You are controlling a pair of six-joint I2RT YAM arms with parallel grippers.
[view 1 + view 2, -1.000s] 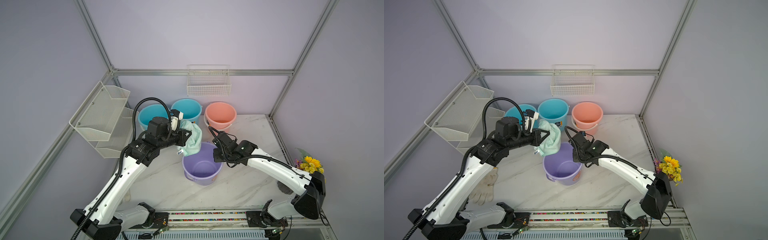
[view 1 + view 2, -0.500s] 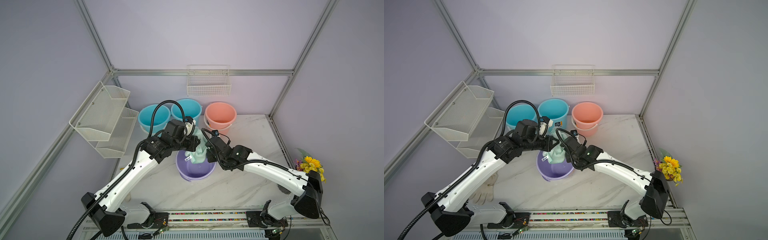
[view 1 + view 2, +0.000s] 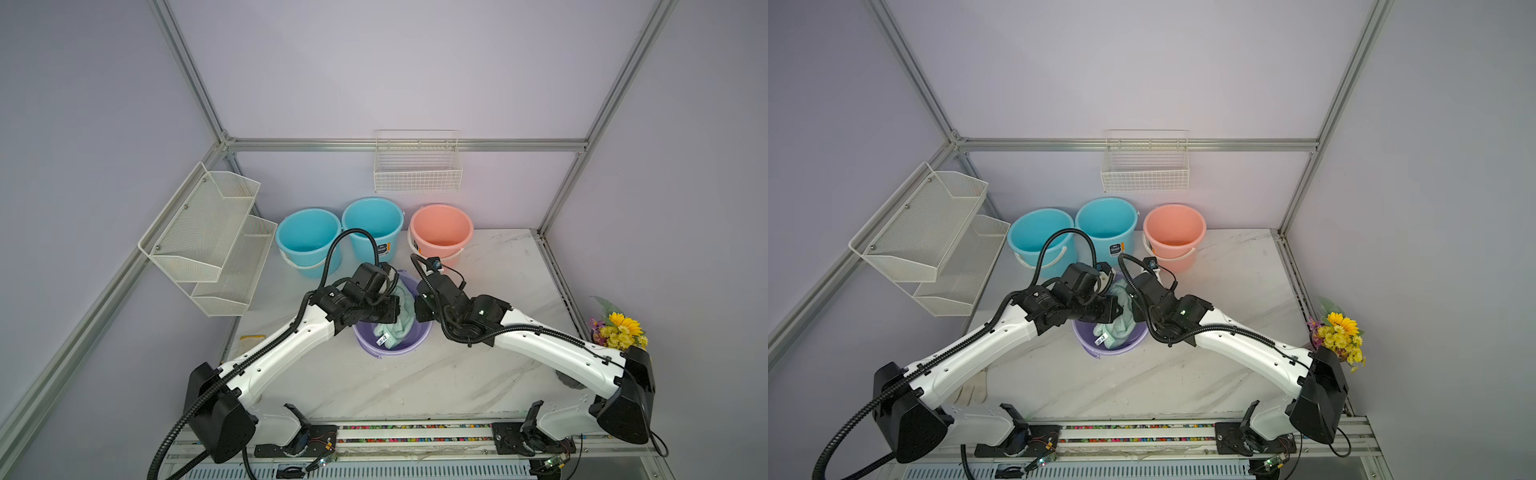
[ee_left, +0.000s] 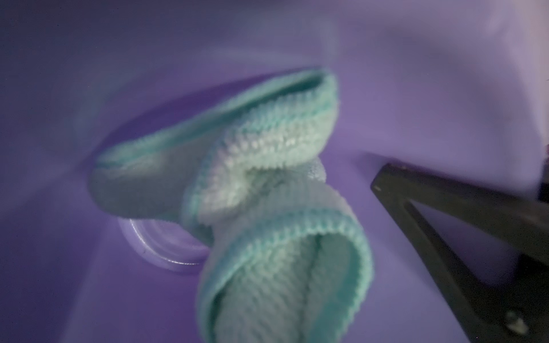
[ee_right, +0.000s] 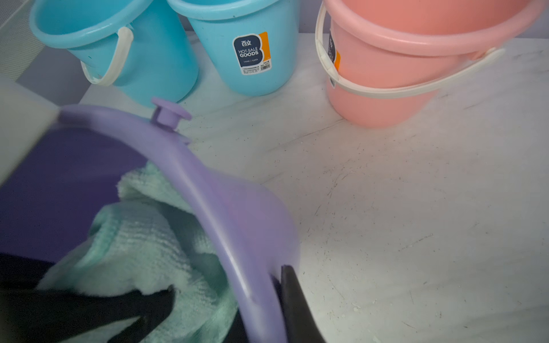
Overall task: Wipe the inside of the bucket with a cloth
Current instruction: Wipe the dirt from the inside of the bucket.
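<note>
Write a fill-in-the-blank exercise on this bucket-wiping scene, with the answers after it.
The bucket holding the cloth is coloured ____. The right gripper clamps that bucket's ____. The pink bucket stands beside ____ blue buckets.
Answers: purple; rim; two.
</note>
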